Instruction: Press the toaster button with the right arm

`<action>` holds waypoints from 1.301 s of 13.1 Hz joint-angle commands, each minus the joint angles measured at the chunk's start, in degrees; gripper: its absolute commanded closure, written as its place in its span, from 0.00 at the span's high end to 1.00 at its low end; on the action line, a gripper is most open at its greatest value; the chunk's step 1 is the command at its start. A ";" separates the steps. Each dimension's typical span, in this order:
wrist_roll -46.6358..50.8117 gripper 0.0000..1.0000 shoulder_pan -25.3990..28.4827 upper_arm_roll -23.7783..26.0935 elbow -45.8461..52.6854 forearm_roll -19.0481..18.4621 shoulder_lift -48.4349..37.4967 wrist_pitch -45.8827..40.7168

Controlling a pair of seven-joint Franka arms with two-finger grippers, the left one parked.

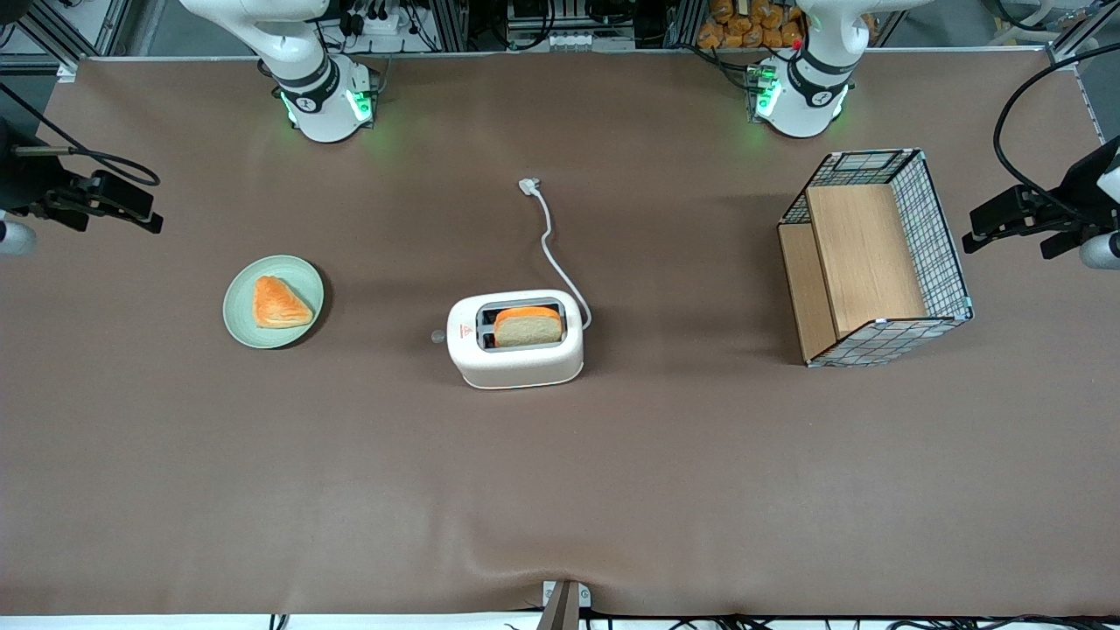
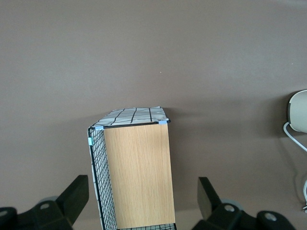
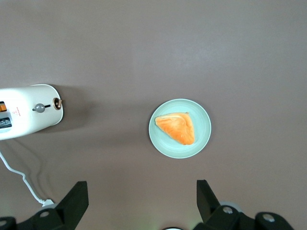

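Gripper (image 3: 139, 203) mine, fingers spread wide, holding nothing, high above plate (image 3: 203, 139). Button (image 3: 40, 109) on toaster (image 1: 515, 339) untouched; whole approach and press left.

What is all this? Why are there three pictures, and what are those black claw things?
These are two robot arms at a brown table. One picture looks at the whole table from in front; the other two come from small cameras on the arms' wrists. The black claws are a gripper, the robot's hand. The working arm's gripper is open, holds nothing, and hangs above the plate.

On the table stand a white toaster with bread in it and its cord unplugged, the green plate with a pastry, and a wire basket lined with wood. The robot should press the toaster's little grey button.
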 commanded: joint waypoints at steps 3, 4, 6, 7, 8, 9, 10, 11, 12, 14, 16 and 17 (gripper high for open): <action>1.55 1.00 0.11 0.48 -1.45 -1.68 -1.24 1.29; 1.72 1.00 0.03 0.57 0.82 -1.59 0.68 0.94; 1.73 1.00 -0.23 0.48 3.30 -1.50 2.01 0.33; 1.38 1.00 -0.41 0.31 3.31 -1.59 1.84 0.24; 1.64 1.00 -0.41 0.22 3.31 -1.85 1.58 0.32; 1.64 1.00 -0.50 0.04 3.31 -2.20 1.49 0.24; 1.29 1.00 -0.50 -1.26 3.31 -2.29 1.40 0.23; 0.50 1.00 -0.50 -2.76 3.31 -1.86 1.40 0.23; -0.72 1.00 -0.50 -3.03 3.31 -1.94 1.40 0.15; -1.17 1.00 -0.33 -2.95 3.31 -2.29 1.14 -0.91; -4.40 1.00 -0.15 -2.42 3.31 -4.21 0.88 -1.00; -5.12 1.00 -0.15 -1.90 3.31 -5.36 0.87 -0.91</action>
